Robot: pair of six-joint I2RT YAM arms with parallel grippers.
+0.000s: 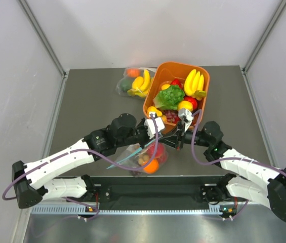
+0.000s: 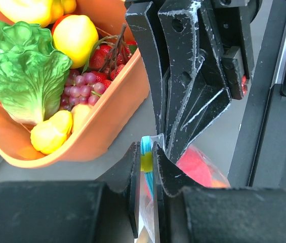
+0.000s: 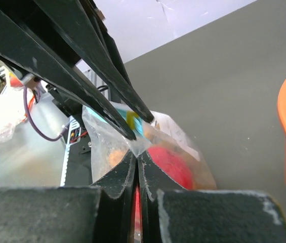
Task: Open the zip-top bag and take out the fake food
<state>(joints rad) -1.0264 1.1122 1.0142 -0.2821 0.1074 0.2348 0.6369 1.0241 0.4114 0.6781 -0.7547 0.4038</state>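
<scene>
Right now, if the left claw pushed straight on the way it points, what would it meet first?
Most likely the right claw, shut on the zip-top bag directly ahead; the orange basket sits off to the side. Depth is unclear.

Left arm [image 1: 56, 164] and right arm [image 1: 254, 169] wear white shells over black joints, with purple cables [image 1: 193, 144] looping along each. Black fingers [image 2: 193, 86] are scuffed with pale scratches, white camera boxes [image 1: 154, 125] sit at the wrists, and a red spot shows on the right.

White left arm [image 1: 67, 157] and right arm [image 1: 249, 167] bend inward; left tool [image 2: 145, 154] and right tool [image 3: 136, 161], tip-to-tip, each pinch the clear crinkly zip-top bag [image 1: 132, 157].
</scene>
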